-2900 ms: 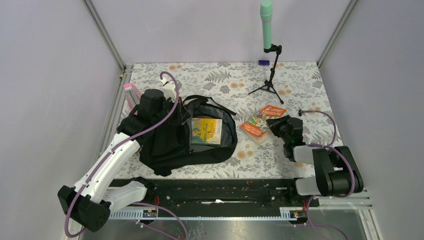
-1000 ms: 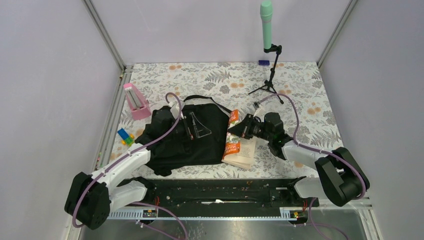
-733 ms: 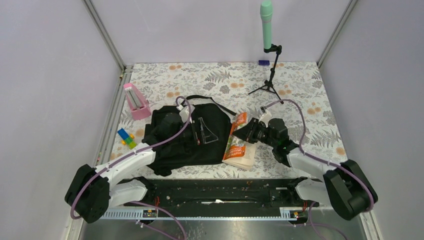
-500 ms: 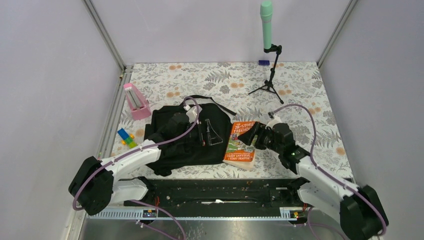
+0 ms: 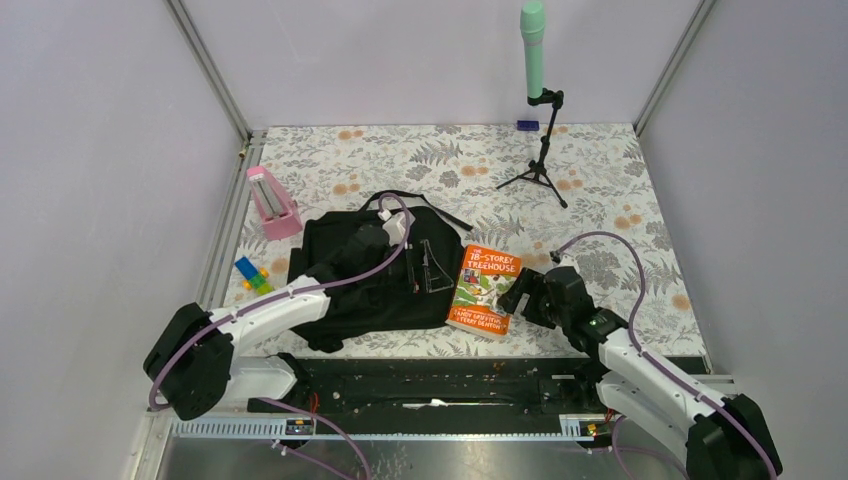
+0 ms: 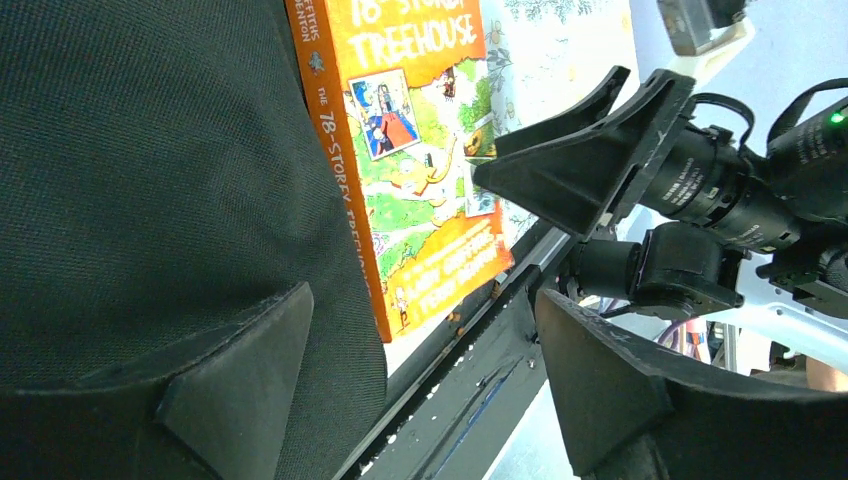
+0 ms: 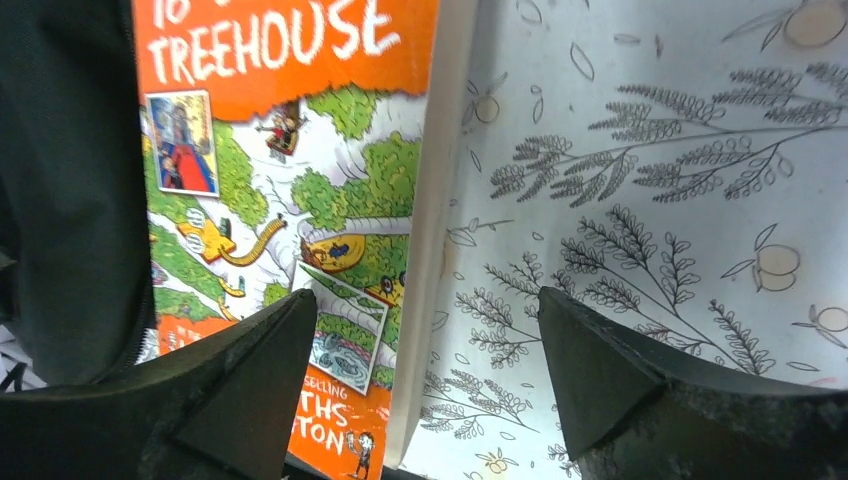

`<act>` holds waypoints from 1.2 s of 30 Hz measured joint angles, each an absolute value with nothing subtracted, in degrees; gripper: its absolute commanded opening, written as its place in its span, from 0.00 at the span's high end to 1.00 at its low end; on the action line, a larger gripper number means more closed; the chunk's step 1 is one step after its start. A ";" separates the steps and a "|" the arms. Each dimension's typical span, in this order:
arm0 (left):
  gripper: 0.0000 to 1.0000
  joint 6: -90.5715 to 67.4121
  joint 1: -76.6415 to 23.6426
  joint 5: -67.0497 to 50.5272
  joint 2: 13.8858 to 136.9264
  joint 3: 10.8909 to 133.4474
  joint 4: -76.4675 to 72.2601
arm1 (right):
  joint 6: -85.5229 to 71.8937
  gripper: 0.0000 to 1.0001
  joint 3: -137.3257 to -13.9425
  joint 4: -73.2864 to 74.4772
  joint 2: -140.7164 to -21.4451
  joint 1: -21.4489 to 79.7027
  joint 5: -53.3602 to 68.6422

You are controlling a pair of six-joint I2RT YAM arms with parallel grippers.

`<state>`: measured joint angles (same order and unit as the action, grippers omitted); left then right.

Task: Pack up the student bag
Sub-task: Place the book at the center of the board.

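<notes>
Over by the left rail a pink wedge-shaped stand sits on the fern-print table, and nearer the arms a few little coloured blocks lie loose; I can read nothing on either. Next along is the student bag, lying flat and slumped on the left-centre of the table, closed over so that only black fabric shows, with no label in sight. From above it spreads wider left to right than front to back, its long line tipped from near-left to far-right. A webbing strap loops out at the far edge, toward the back wall. The left gripper hangs over the bag's right part, its fingers spread wide with nothing between them. Hard against the bag's right edge lies an orange paperback, flat, cover up, title end away from the arms. "78-STOREY TREEHOUSE" stands in white on the cover and runs down the spine in the left wrist view, and along the bottom I make out "GRIFFITHS" and "DENTON". The right gripper sits low at the book's right edge, likewise parted and empty, one finger over the cover and the other over bare table. Far back stands a mint-green microphone on a black tripod, with a small dark-blue block beside it.
</notes>
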<state>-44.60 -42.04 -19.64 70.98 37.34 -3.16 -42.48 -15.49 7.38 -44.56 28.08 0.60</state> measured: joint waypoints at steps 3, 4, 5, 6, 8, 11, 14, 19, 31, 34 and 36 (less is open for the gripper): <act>0.20 -44.56 -42.46 -19.44 71.68 37.60 -3.25 | -43.35 0.15 -13.98 5.56 -46.04 28.08 2.63; 0.20 -44.58 -42.54 -19.42 71.88 37.65 -3.29 | -43.59 0.16 -13.56 4.03 -46.78 28.08 3.38; 0.21 -44.56 -42.59 -19.42 72.25 37.69 -3.46 | -43.83 0.17 -13.34 2.24 -47.64 28.08 4.27; 0.22 -44.56 -42.68 -19.40 72.71 37.74 -3.64 | -44.07 0.18 -13.19 0.58 -48.64 28.08 5.34; 0.22 -44.58 -42.72 -19.40 73.41 37.80 -3.92 | -44.71 0.20 -12.99 -2.48 -50.85 28.08 7.01; 0.23 -44.58 -42.74 -19.40 74.37 37.82 -4.29 | -45.65 0.25 -12.93 -7.64 -54.81 28.08 9.58; 0.24 -44.58 -42.74 -19.40 75.07 37.87 -4.51 | -46.44 0.49 -12.91 -10.94 -57.69 28.08 10.85; 0.23 -44.58 -42.74 -19.22 75.61 37.87 -4.71 | -49.01 0.91 -12.67 -13.28 -60.51 27.92 11.25; 0.20 -44.34 -42.74 -15.51 74.19 37.87 -4.49 | -53.93 1.00 -11.03 -21.63 -59.88 27.86 11.68; 0.30 -44.10 -42.74 -14.83 74.26 37.87 -4.36 | -53.91 1.00 -11.03 -22.20 -60.01 27.86 11.70; 0.33 -43.97 -42.74 -14.83 74.72 37.87 -4.75 | -53.91 1.00 -11.03 -22.70 -60.42 27.86 11.73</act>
<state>-43.97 -42.74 -14.83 74.72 37.87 -4.75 -53.91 -11.03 -22.70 -60.42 27.86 11.73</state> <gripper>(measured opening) 0.712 0.062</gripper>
